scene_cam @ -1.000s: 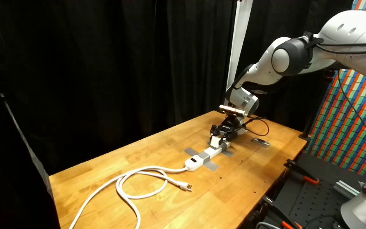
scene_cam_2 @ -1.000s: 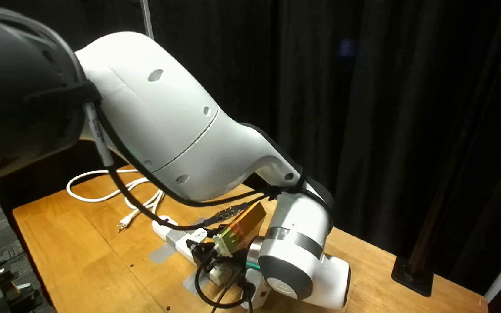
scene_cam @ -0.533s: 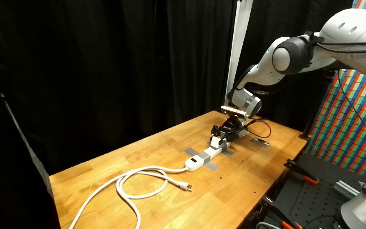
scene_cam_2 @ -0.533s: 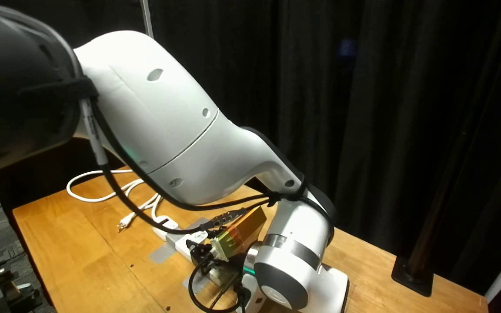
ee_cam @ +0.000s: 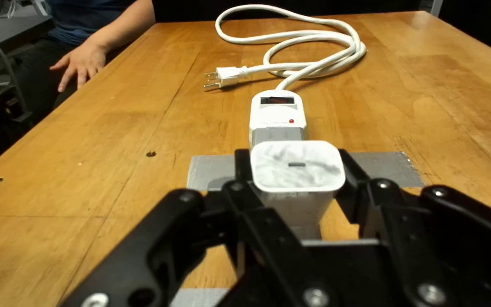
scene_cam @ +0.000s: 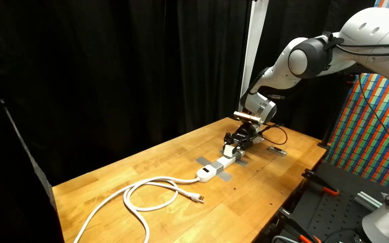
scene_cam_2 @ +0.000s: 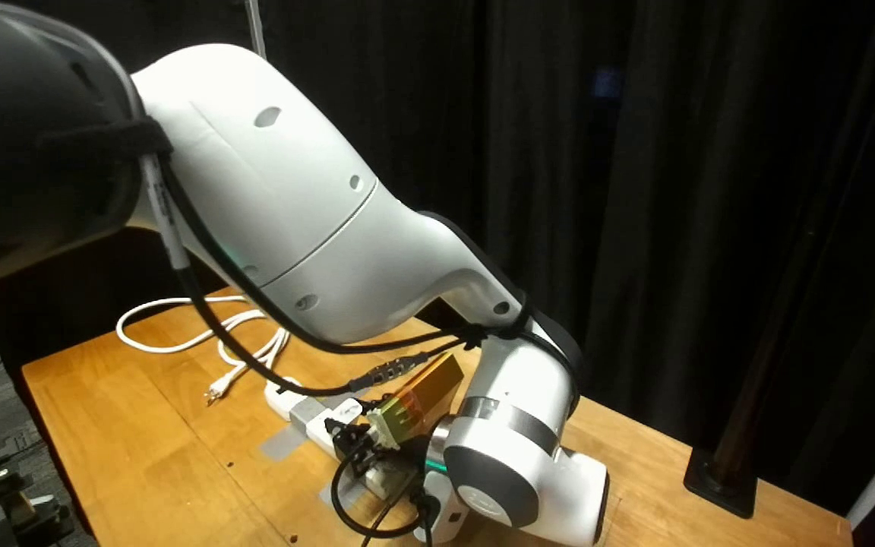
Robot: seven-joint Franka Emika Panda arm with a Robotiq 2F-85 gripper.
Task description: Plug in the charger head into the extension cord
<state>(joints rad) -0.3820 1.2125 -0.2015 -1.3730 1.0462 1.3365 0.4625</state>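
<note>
The charger head (scene_cam: 228,150) is a white block held upright over the far part of the extension cord's bar (scene_cam: 206,172), which is taped to the table. In the wrist view the charger head (ee_cam: 297,165) shows its port face up. My gripper (ee_cam: 298,169) has a finger against each side of it, shut on it. In an exterior view the gripper (scene_cam: 231,149) is low at the strip. The charger's prongs and the sockets under it are hidden, so I cannot tell whether the prongs are in. The charger head (scene_cam_2: 346,411) also shows beside the gripper's dark linkage.
The white cable (scene_cam: 154,179) loops over the table, ending in a three-prong plug (ee_cam: 227,76). Grey tape (ee_cam: 384,168) crosses the strip. A small grey tool (scene_cam: 277,151) lies beside the gripper. A person's hand (ee_cam: 81,62) is near the table edge. Clamps (scene_cam: 319,181) grip the edge.
The wrist shifted slightly and tilted back, then returned close to its earlier pose. The upper arm has risen a little. The charger head and strip look unmoved, and the grip stays the same.
</note>
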